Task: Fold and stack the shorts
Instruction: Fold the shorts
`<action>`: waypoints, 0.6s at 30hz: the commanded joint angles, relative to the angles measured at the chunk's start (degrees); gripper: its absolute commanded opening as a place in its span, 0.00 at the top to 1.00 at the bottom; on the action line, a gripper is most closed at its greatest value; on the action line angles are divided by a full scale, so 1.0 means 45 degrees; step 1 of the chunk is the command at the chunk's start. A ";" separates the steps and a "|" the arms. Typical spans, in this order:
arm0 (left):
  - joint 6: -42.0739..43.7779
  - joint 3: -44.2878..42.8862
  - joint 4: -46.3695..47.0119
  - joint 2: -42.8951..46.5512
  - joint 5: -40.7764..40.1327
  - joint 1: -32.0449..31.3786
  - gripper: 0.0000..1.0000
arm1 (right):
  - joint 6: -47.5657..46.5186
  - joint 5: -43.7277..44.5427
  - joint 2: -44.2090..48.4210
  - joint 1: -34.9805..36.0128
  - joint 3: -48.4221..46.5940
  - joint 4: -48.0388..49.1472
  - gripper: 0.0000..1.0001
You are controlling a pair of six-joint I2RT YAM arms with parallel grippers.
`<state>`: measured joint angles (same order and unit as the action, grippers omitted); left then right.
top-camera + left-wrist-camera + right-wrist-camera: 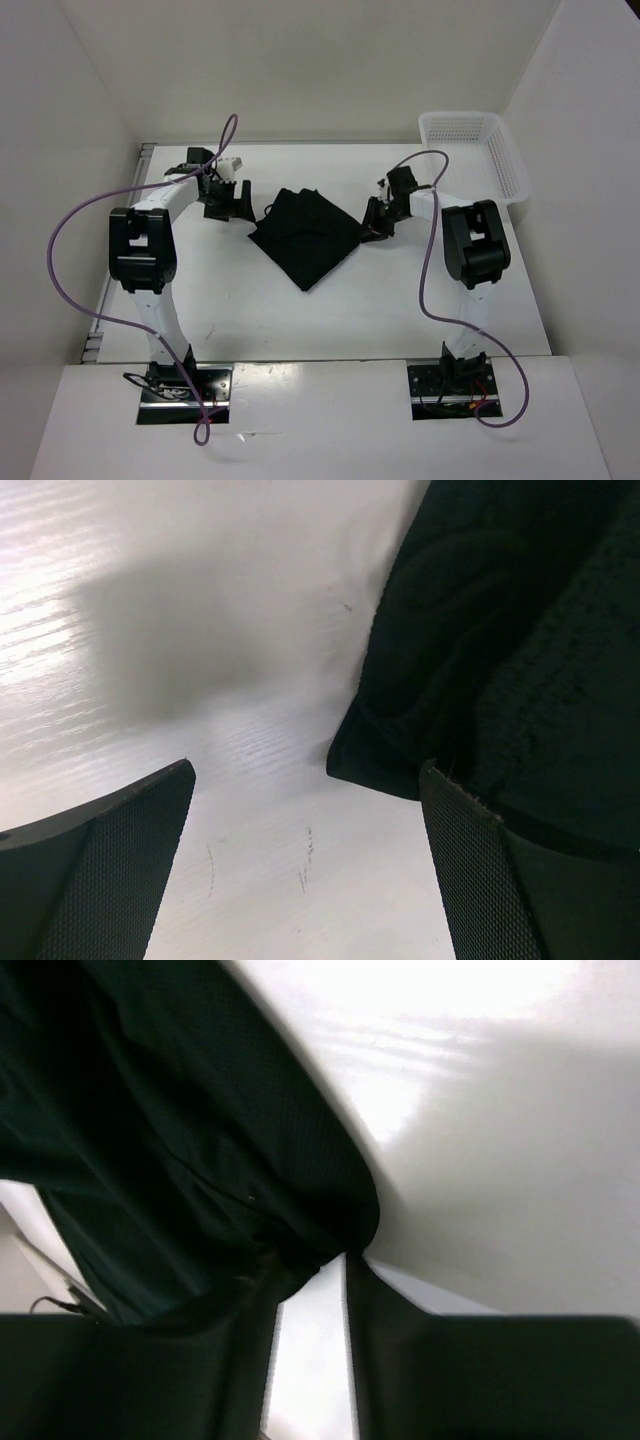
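- The shorts (pixel 305 238), soft black nubbly cloth, lie as a creased diamond mid-worktop (pixel 250 310), nearer its far edge.
- The right gripper (pixel 340 1260) is closing on their right corner, where dark fingers and cloth blur together.
- The left gripper (pixel 308 768) is spread wide at their left edge, its mesh-textured pads (pixel 130 860) cut off by the frame.

Left hand (pixel 228 200) hangs just left of the shorts (pixel 305 240), jaws wide; right hand (pixel 375 222) is closing on their right corner.
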<state>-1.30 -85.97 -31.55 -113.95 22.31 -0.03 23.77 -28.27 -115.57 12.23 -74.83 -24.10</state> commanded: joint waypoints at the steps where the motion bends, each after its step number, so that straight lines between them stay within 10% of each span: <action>1: 0.0289 -0.0348 0.0117 -0.0185 0.0082 0.0007 0.00 | 0.0420 0.0246 -0.0625 0.0075 -0.0792 0.0335 0.69; 7: 0.0289 -0.0191 0.0001 -0.0031 0.0082 0.0007 0.00 | 0.1085 0.1238 -0.1719 0.0426 -0.3386 0.0589 1.00; 14: 0.0289 0.0997 0.0000 0.0360 -0.0035 0.0007 0.00 | 0.0011 0.4754 -0.3672 0.1363 -0.8287 0.0023 1.00; 18: 0.0289 0.1430 0.0117 0.0614 -0.0035 0.0007 0.00 | -0.0165 0.5091 -0.4123 0.1657 -0.8899 0.0023 0.68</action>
<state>-1.28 -80.77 -31.35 -114.15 22.17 -0.03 24.49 -10.28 -132.60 18.57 -112.27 -23.86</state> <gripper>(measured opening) 0.998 0.286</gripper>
